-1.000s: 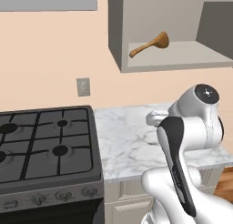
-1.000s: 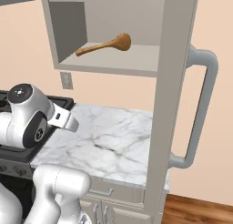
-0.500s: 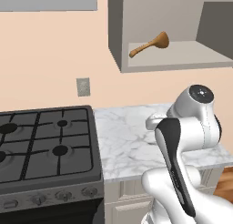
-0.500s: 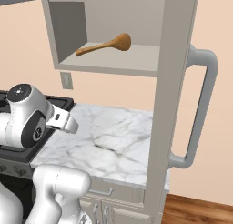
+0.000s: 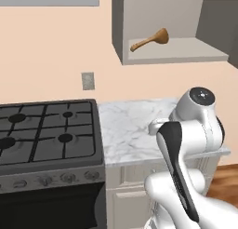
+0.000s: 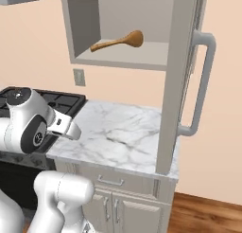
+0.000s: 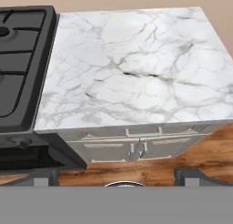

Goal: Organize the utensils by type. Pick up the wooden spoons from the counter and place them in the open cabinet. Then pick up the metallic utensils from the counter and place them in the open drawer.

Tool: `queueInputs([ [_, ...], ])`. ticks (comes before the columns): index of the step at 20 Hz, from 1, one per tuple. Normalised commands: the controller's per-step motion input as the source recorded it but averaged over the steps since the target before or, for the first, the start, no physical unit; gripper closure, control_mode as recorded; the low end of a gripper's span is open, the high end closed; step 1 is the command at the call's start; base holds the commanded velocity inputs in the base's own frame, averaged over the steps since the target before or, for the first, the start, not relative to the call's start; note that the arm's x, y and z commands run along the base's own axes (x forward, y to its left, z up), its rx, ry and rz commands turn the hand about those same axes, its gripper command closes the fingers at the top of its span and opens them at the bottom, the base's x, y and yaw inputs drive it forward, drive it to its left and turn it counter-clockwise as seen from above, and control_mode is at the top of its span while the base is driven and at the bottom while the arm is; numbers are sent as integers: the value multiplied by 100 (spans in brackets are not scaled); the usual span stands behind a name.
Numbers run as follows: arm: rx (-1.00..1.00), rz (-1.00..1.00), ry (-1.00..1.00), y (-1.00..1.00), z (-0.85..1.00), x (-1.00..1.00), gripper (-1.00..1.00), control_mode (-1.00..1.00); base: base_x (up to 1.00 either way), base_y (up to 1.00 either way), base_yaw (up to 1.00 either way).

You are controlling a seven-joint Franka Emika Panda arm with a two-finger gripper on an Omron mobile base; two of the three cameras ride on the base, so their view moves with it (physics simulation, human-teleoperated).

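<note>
Arm's white wrist housing [image 5: 200, 112] in about the same place relative to the base.

Worktop [image 7: 136, 73]: white marble with grey veins, smooth, lightly polished. Wooden spoon [image 5: 149, 41], upper right of the left base view: orange-brown wood, smooth, in a matt grey cabinet [image 5: 162, 58]. Stove [image 5: 46, 135], left: matt black metal; floor [image 7: 214, 159]: glossy brown wood planks.

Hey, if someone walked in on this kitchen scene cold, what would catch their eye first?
Probably the orange-brown wooden spoon lying alone on the shelf of the open cabinet high on the wall. Next, the white marble counter with grey veins beside the black stove. The big white arm stands in front of the counter.
</note>
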Motion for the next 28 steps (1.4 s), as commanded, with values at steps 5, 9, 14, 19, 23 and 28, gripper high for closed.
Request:
queueInputs([
  [5, 0, 0, 0, 0, 0, 0, -100, 100, -40, 5, 34],
  [9, 0, 0, 0, 0, 0, 0, -100, 100, -34, 1, 52],
  [14, 0, 0, 0, 0, 0, 0, -100, 100, -18, 2, 60],
  [19, 0, 0, 0, 0, 0, 0, -100, 100, -13, 0, 64],
  [23, 0, 0, 0, 0, 0, 0, -100, 100, -4, 0, 67],
  [28, 0, 0, 0, 0, 0, 0, -100, 100, -5, 0, 66],
])
